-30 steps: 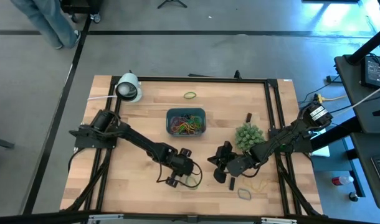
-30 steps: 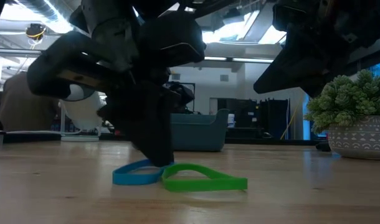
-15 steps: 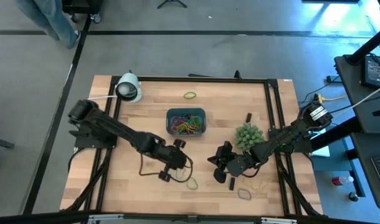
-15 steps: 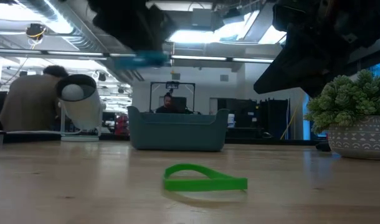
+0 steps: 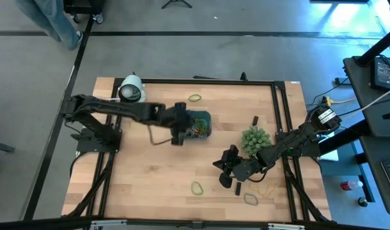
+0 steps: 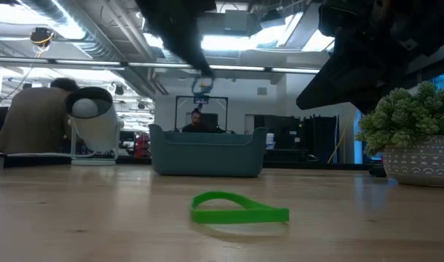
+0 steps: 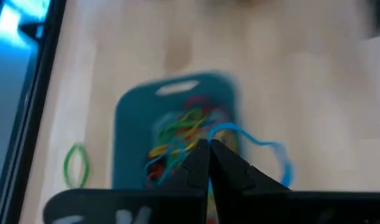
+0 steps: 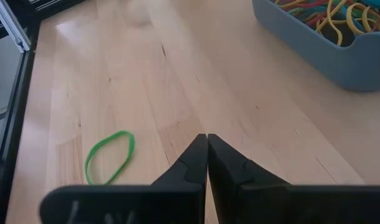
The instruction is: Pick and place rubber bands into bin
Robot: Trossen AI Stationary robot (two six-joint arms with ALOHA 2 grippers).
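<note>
So the left gripper (image 5: 179,132) is up over the left edge of the bin (image 5: 204,117), just above the middle of the overhead shot, jaws pinched tight on a blue rubber band (image 7: 265,147). In the left wrist cam the blue loop hangs off the closed tips right above the bin's pile of rubber bands (image 7: 180,135), a tangle of red, yellow, green and orange. The bin is a teal-blue tray sitting on the wooden counter (image 5: 144,172), roughly center and a bit toward the top of the overhead frame.

The right gripper (image 5: 224,167) is parked low and right of center, jaws closed with nothing between them; its wrist cam shows the two tips meeting over bare wood.

There are loose bands lying around too. A green rubber band (image 5: 197,188) lies flat at lower center, and it's the same one front and center in the low view and at lower left in the right wrist cam. Another green one (image 5: 194,98) sits near the top edge above the bin. A dark band (image 5: 251,199) and a pale yellow band (image 5: 268,189) are at lower right, just beside the right arm.

Other stuff on the counter: a spiky green plant (image 5: 256,138) right of the bin, a white dome thing (image 5: 132,90) at upper left, and a small black block (image 5: 255,120) above the plant.
</note>
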